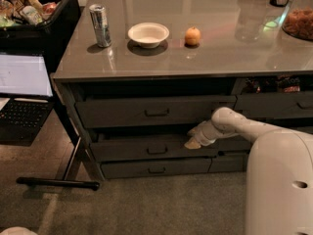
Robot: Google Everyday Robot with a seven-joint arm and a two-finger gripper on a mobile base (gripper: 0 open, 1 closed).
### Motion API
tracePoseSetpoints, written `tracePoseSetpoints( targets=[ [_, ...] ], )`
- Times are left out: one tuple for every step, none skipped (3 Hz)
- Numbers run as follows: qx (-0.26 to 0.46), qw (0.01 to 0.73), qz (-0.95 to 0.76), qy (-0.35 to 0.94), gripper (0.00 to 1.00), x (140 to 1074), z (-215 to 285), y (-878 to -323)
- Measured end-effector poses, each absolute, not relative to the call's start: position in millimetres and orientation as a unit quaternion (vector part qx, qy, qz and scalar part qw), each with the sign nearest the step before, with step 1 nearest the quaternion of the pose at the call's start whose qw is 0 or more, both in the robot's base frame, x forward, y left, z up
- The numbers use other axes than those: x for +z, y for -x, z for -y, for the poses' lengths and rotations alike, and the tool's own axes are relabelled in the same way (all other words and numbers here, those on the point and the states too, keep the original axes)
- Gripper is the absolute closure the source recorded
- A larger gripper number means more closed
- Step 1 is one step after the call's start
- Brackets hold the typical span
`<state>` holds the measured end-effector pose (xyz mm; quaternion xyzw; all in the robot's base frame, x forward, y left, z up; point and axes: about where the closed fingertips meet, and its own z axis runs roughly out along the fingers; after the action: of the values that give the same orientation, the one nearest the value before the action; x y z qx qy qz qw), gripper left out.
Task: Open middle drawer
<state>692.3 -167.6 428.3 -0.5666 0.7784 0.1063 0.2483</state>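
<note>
The middle drawer (146, 148) is the dark grey wide front between the upper drawer (151, 112) and the thin bottom drawer (156, 169). It has a small dark handle (157, 150) at its centre. A dark gap shows above its front, so it stands slightly out. My gripper (194, 140), pale and on the end of the white arm (234, 126), sits at the top edge of the middle drawer's front. It is to the right of the handle and reaches into the gap.
The countertop (220, 48) holds a can (100, 25), a white bowl (148, 34), an orange fruit (192, 35) and a bowl of snacks (298, 23). A laptop (22, 89) on a stand with a floor bar (56, 182) is at the left. My white arm (279, 185) fills the lower right.
</note>
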Motion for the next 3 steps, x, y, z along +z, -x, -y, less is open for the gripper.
tracePoseSetpoints(
  targets=[
    [0.108,0.25,-0.772,0.574,1.0,423,167,-681],
    [0.11,0.241,-0.765,0.586,1.0,420,173,-664],
    [0.11,0.241,-0.765,0.586,1.0,424,173,-664]
  ],
)
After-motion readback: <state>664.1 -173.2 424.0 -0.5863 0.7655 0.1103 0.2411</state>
